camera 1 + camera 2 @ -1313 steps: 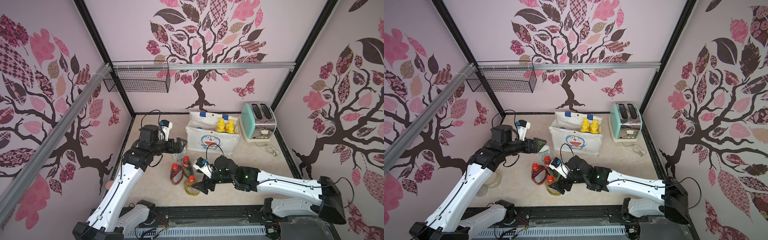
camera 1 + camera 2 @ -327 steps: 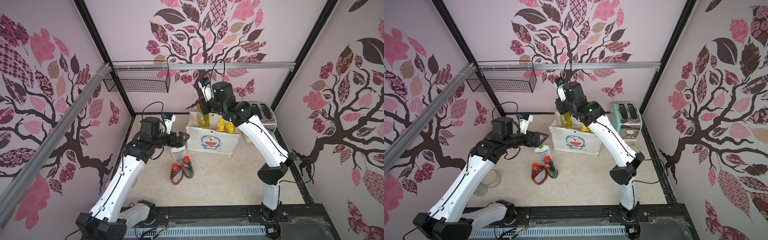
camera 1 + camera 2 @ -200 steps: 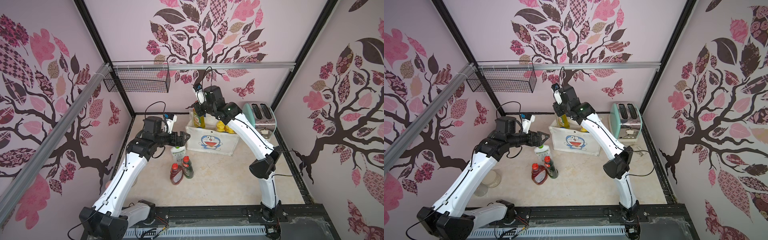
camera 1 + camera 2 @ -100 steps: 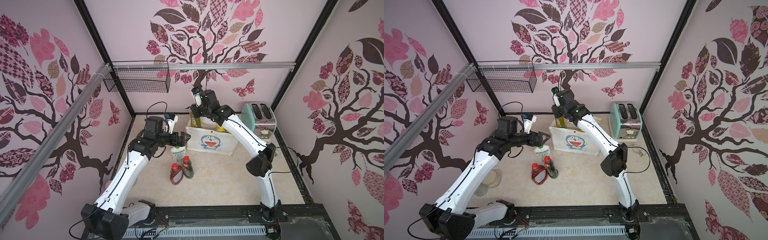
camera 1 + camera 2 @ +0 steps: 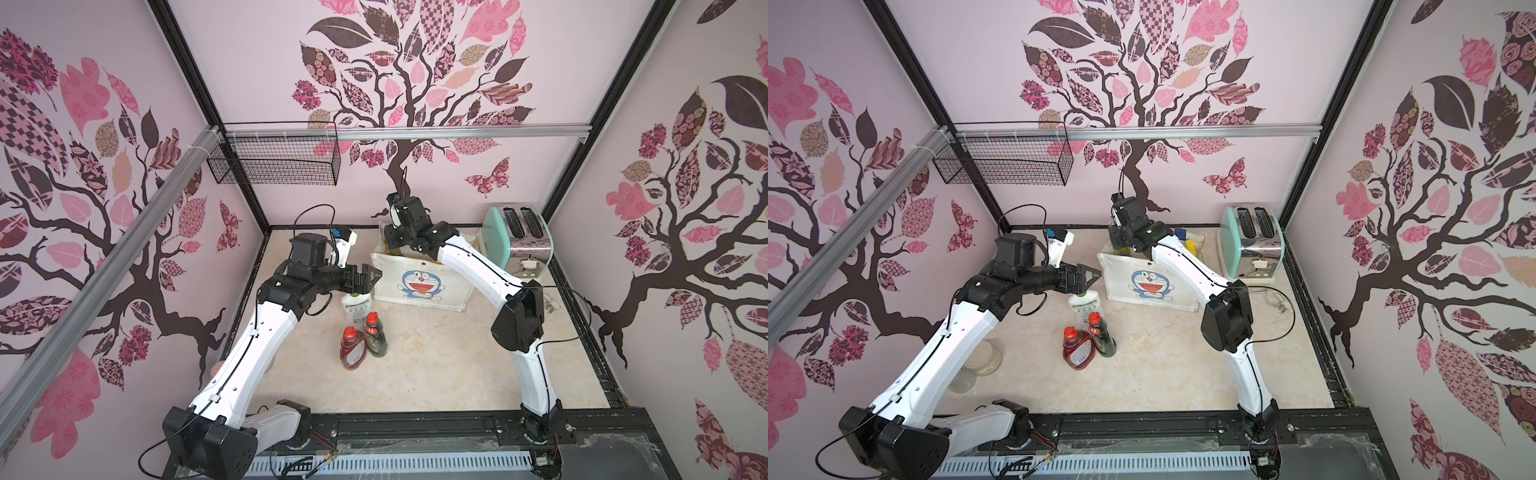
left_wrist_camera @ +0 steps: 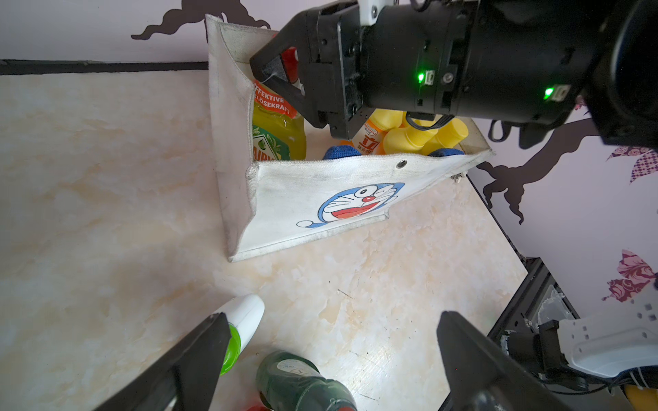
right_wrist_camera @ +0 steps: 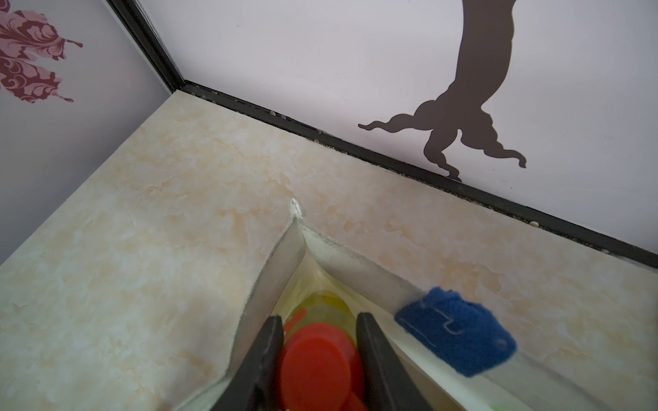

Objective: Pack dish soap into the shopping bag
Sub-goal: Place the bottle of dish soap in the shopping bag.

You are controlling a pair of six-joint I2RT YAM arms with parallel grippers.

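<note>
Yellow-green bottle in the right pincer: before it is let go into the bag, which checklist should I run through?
1. Grip: right pincer shut on yellow-green bottle: ok.
2. Bottle inside shopping bag, in its corner: ok.
3. Bottle's base resting on the bag's floor: cannot tell.
4. Bag upright, mouth open: ok.
5. Other arm: left pincer open, apart from the bag: ok.
6. All soap packed: not ok; white bottle, red bottle and dark green bottle stand on the table.

R gripper (image 5: 1121, 248) in bag (image 5: 1124, 283), L gripper (image 5: 1091, 277) spread above white btl (image 5: 1086, 310)
</note>
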